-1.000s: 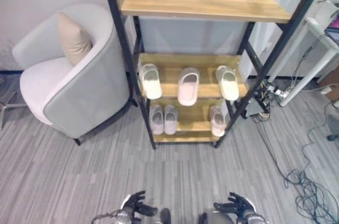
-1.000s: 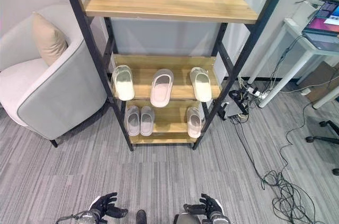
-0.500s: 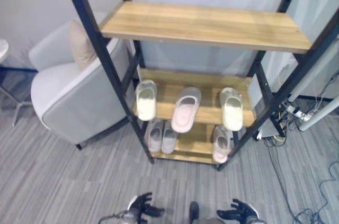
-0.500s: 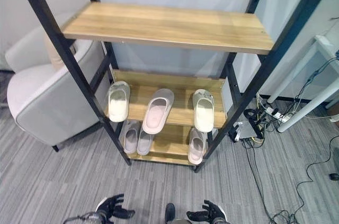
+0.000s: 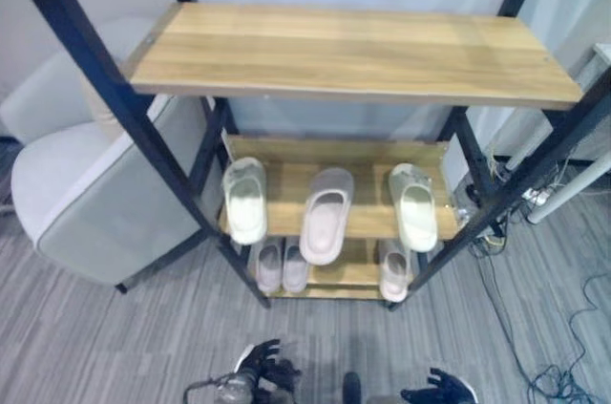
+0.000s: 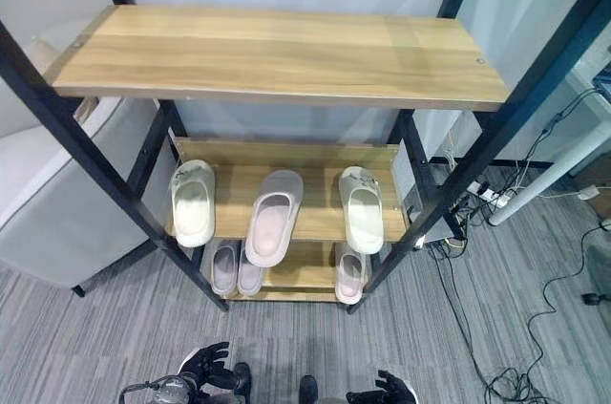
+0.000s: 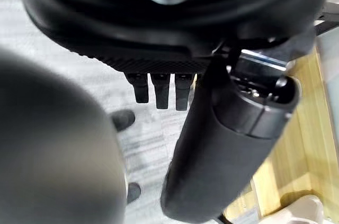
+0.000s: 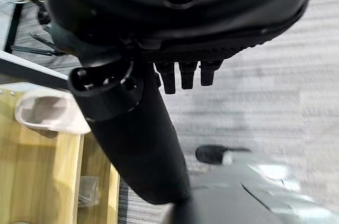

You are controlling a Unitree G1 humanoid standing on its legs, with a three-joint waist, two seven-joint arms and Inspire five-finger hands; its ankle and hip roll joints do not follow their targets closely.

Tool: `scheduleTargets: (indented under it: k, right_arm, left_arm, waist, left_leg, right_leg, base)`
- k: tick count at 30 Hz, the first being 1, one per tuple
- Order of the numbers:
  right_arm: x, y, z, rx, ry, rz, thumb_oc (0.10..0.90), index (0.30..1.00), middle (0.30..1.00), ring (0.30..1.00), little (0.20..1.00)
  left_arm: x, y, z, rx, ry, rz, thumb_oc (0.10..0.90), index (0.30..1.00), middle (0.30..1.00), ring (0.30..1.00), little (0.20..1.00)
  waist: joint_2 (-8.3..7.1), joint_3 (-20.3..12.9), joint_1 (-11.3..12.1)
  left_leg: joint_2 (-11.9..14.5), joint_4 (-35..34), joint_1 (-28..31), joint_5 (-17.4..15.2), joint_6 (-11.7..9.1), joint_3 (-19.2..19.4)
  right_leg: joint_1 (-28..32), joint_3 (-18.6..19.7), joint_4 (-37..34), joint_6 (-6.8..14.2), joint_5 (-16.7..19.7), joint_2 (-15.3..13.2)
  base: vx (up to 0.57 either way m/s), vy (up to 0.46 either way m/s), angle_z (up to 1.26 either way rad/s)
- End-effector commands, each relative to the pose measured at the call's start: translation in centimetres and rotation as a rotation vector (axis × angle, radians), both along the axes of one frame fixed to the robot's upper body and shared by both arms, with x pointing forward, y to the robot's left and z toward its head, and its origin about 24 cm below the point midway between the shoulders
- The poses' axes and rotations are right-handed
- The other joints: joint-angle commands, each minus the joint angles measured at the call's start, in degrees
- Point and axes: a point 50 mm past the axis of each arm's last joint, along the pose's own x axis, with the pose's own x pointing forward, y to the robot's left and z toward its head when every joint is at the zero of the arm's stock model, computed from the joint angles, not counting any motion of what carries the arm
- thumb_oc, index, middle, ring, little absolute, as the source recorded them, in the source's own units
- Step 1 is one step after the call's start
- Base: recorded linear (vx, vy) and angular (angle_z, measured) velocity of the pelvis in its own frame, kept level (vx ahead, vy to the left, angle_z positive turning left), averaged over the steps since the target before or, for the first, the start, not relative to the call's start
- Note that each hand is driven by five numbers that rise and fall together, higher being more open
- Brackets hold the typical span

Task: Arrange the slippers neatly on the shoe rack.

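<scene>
The shoe rack (image 5: 100,79) has a black frame and wooden shelves; its top shelf is bare. On the middle shelf lie a cream slipper (image 5: 246,199) at the left, a pink slipper (image 5: 326,214) askew in the middle and a cream slipper (image 5: 414,205) at the right. The bottom shelf holds a pale pair (image 5: 282,265) at the left and one slipper (image 5: 393,270) at the right. My left hand (image 5: 260,375) and right hand (image 5: 437,390) hang low above the floor in front of the rack, both open and holding nothing. Their fingers (image 7: 161,89) (image 8: 183,74) are straight.
A grey and white armchair (image 5: 86,203) with a beige cushion (image 5: 95,103) stands left of the rack. White table legs (image 5: 563,199) and loose cables (image 6: 535,328) are on the floor to the right. Grey floor lies between me and the rack.
The camera has come closer to the rack, which looks larger now. The slippers lie as before and both hands stay low and open.
</scene>
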Motion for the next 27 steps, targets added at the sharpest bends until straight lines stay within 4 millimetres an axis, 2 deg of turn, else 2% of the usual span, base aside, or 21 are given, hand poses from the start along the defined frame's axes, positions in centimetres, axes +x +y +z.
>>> scheduleTargets:
  k: [1,2,3,5,8,9,10,16,17,19,23,27]
  right_arm:
    - [1.4,-0.3,0.5,-0.024,-0.039,0.076,0.800,0.900,0.900,0.900,0.900]
    - [1.6,-0.2,0.5,-0.023,-0.045,0.079,0.800,0.900,0.900,0.900,0.900]
    - [2.2,0.0,0.7,-0.025,-0.065,0.089,0.800,0.900,0.900,0.900,0.900]
    - [2.7,-0.1,0.9,-0.027,-0.086,0.089,0.800,0.900,0.900,0.900,0.900]
    - [2.8,-0.1,1.0,-0.025,-0.094,0.087,0.800,0.900,0.900,0.900,0.900]
    - [3.0,-0.2,1.1,-0.024,-0.109,0.080,0.800,0.900,0.900,0.900,0.900]
    - [3.1,-0.6,1.3,-0.029,-0.116,0.072,0.800,0.900,0.900,0.900,0.900]
    - [2.9,-1.0,1.4,-0.032,-0.112,0.087,0.800,0.900,0.900,0.900,0.900]
    - [2.9,-1.0,1.4,-0.032,-0.112,0.087,0.800,0.900,0.900,0.900,0.900]
    - [2.6,-1.1,1.3,-0.033,-0.106,0.080,0.800,0.900,0.900,0.900,0.900]
    - [2.0,-1.2,1.1,-0.036,-0.082,0.076,0.800,0.900,0.900,0.900,0.900]
    - [1.7,-1.3,1.1,-0.037,-0.073,0.075,0.800,0.900,0.900,0.900,0.900]
  left_arm:
    - [2.4,-0.4,1.1,0.003,-0.115,-0.034,0.800,0.900,0.900,0.900,0.900]
    - [2.9,-0.4,1.4,0.000,-0.141,-0.038,0.800,0.900,0.900,0.900,0.900]
    - [4.5,-0.6,2.6,-0.015,-0.231,-0.046,0.800,0.900,0.900,0.900,0.900]
    - [6.1,-1.5,4.1,-0.055,-0.337,-0.087,0.800,0.900,0.900,0.900,0.900]
    - [6.8,-2.0,4.9,-0.074,-0.382,-0.131,0.800,0.900,0.900,0.900,0.900]
    - [7.6,-2.7,6.1,-0.102,-0.444,-0.190,0.800,0.900,0.900,0.900,0.900]
    - [8.4,-3.8,8.1,-0.154,-0.533,-0.276,0.800,0.900,0.900,0.900,0.900]
    - [8.7,-7.8,13.3,-0.391,-0.708,-0.510,0.800,0.900,0.900,0.900,0.900]
    - [8.7,-7.8,13.3,-0.391,-0.708,-0.510,0.800,0.900,0.900,0.900,0.900]
    - [8.9,-9.3,14.8,-0.460,-0.761,-0.549,0.800,0.900,0.900,0.900,0.900]
    - [9.0,-10.3,15.9,-0.504,-0.789,-0.581,0.800,0.900,0.900,0.900,0.900]
    - [8.7,-10.1,15.4,-0.513,-0.765,-0.555,0.800,0.900,0.900,0.900,0.900]
  waist:
    - [-1.63,-1.28,2.07]
    - [-1.55,-1.31,2.32]
    - [-1.16,-1.32,2.90]
    - [-0.81,-1.38,3.58]
    - [-0.76,-1.58,3.62]
    - [-0.60,-1.66,3.57]
    - [-0.38,-1.84,3.61]
    - [0.73,-2.84,3.39]
    - [0.73,-2.84,3.37]
    - [0.94,-3.03,3.06]
    - [1.57,-3.03,2.74]
    - [1.82,-3.06,2.68]
  left_leg:
    - [-0.96,7.79,-3.14,-7.04,-1.59,-2.06]
    - [-1.02,7.55,-2.81,-7.20,-1.33,-1.57]
    - [-0.81,6.57,-2.03,-7.28,-0.93,-0.60]
    - [-0.67,5.35,-1.27,-7.20,-0.73,0.02]
    - [-0.77,4.78,-1.06,-6.94,-0.69,-0.02]
    - [-0.85,4.27,-0.96,-6.61,-0.75,-0.19]
    - [-1.03,3.27,-0.38,-6.14,-0.87,-0.29]
    - [-0.68,-2.17,1.50,-2.92,-2.24,-0.21]
    - [-0.68,-2.18,1.51,-2.91,-2.25,-0.26]
    - [-0.55,-2.86,1.40,-2.46,-2.72,-0.54]
    - [-0.27,-3.07,1.61,-1.69,-2.84,-0.90]
    - [-0.08,-3.07,2.38,-2.31,-3.12,-1.12]
  right_leg:
    - [-0.27,-1.57,5.55,4.92,-5.62,-4.09]
    - [-0.68,-1.74,6.00,5.21,-5.33,-4.36]
    - [-1.80,-3.33,6.94,5.92,-4.40,-4.97]
    - [-2.16,-5.96,7.08,6.51,-3.75,-5.87]
    - [-1.79,-6.74,6.56,6.67,-3.67,-6.06]
    - [-1.54,-6.77,6.03,6.72,-3.54,-6.01]
    - [-0.86,-6.86,4.75,6.62,-3.57,-5.91]
    - [1.97,-8.42,-0.31,6.01,-3.58,-4.57]
    - [2.03,-8.47,-0.39,6.00,-3.54,-4.56]
    - [2.95,-9.51,-1.85,5.86,-3.49,-4.18]
    - [3.36,-10.06,-2.56,5.46,-3.02,-3.80]
    - [4.41,-10.00,-3.18,5.22,-3.60,-3.47]
  base:
    - [0.02,0.071,-0.29]
    - [0.02,0.113,-0.26]
    - [0.01,0.081,-0.34]
    - [0.00,0.034,-0.29]
    - [0.00,-0.003,-0.12]
    - [0.00,0.000,0.00]
    - [-0.02,-0.038,0.08]
    - [-0.02,-0.058,0.11]
    - [-0.02,-0.037,0.10]
    - [-0.03,-0.079,0.10]
    - [-0.04,-0.049,0.12]
    - [0.01,-0.023,0.03]
